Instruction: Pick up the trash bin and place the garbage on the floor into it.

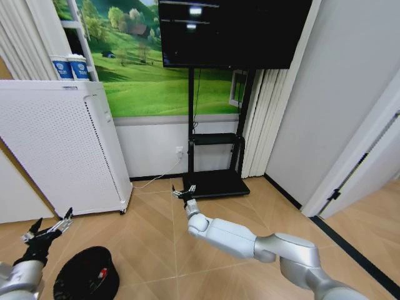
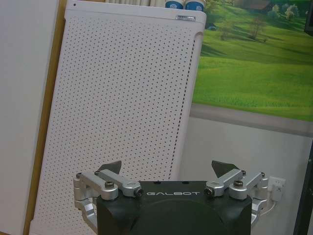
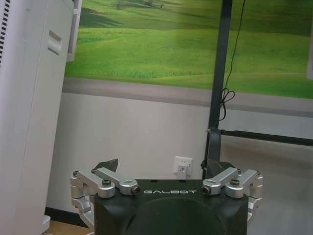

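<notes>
One trash bin point(image 1: 83, 275), black, round, standing upright on the wooden floor point(image 1: 156, 250) at the lower left of the head view, mouth facing up, long axis vertical; rim is a wide circle seen from above. Inside it one small red-and-white piece point(image 1: 102, 273) shows near the right inner wall; can't tell what it is exactly or whether more pieces lie with it. Two arms, two tools. Left tool point(image 1: 48, 229) hangs low on the left, just beside and above the bin's left rim, not touching it, fingers spread apart, released, holding nothing; in the left wrist view the left tool point(image 2: 168, 169) has both dark fingertips wide apart and faces the white perforated cabinet point(image 2: 122, 117). Right tool point(image 1: 184, 192) is stretched forward in mid-floor toward the black TV stand base point(image 1: 212, 183), well apart from the bin; in the right wrist view the right tool point(image 3: 163, 167) is likewise spread, released, empty, facing the wall with one white outlet point(image 3: 183, 164) and the stand's black pole point(image 3: 218, 83). One cabinet in the head view at left, standing upright on the floor. Two blue-and-white paper cups point(image 1: 70, 67) sit side by side on top of it, upright. One dark screen point(image 1: 231, 31) on the stand. One green meadow mural point(image 1: 156, 81) behind.
</notes>
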